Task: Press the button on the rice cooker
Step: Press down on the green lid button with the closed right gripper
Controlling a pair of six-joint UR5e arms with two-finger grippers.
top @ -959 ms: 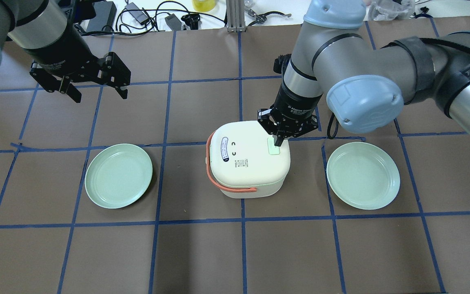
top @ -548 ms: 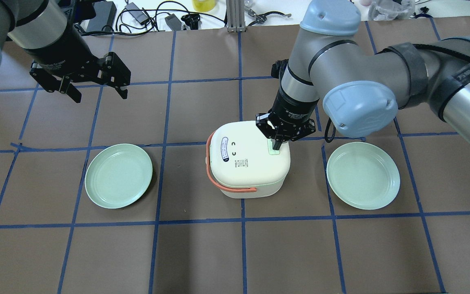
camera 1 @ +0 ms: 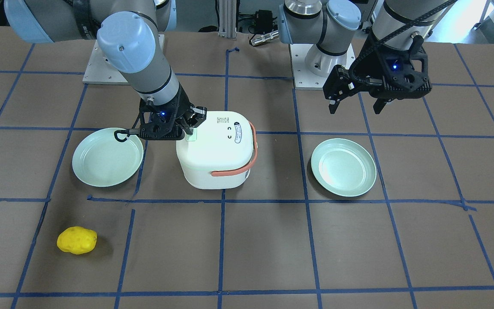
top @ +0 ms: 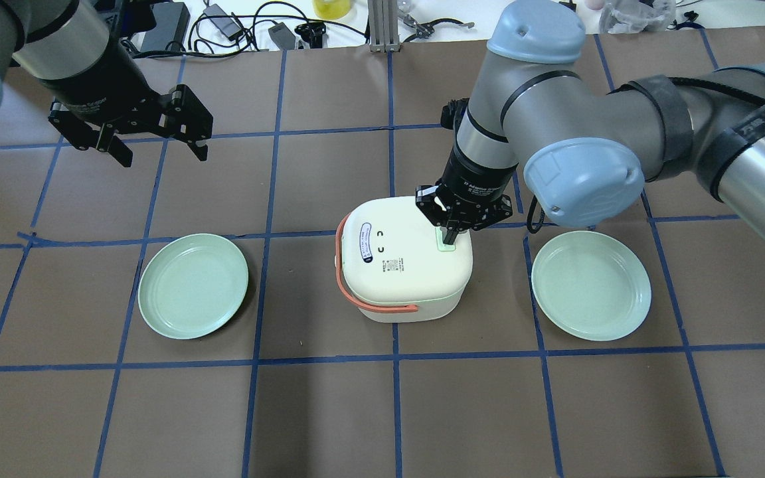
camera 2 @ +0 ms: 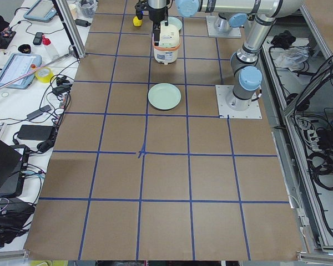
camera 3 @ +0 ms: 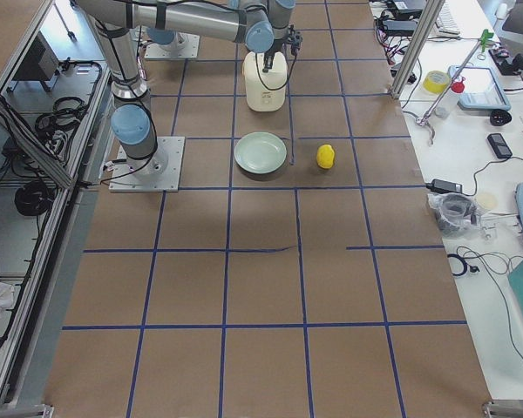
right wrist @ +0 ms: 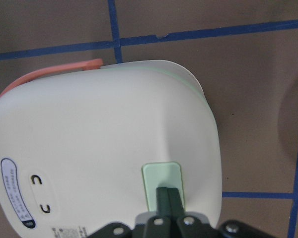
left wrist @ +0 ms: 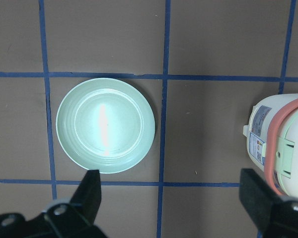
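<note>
A cream rice cooker [top: 404, 262] with an orange handle stands mid-table; it also shows in the front view [camera 1: 215, 156] and the right wrist view [right wrist: 99, 153]. Its pale green button [top: 446, 244] sits on the lid's right side, also seen in the right wrist view [right wrist: 161, 176]. My right gripper [top: 452, 237] is shut, its fingertips [right wrist: 169, 198] together and down on the button. My left gripper [top: 160, 151] is open and empty, high over the table's far left, well away from the cooker.
Two pale green plates lie either side of the cooker, one on the left [top: 193, 285] and one on the right [top: 590, 285]. A yellow lumpy object [camera 1: 76, 240] lies near the operators' edge. Cables and gear sit along the far edge [top: 236, 26].
My right gripper has moved slightly left and lower, farther along the green button. The left arm has not moved.
</note>
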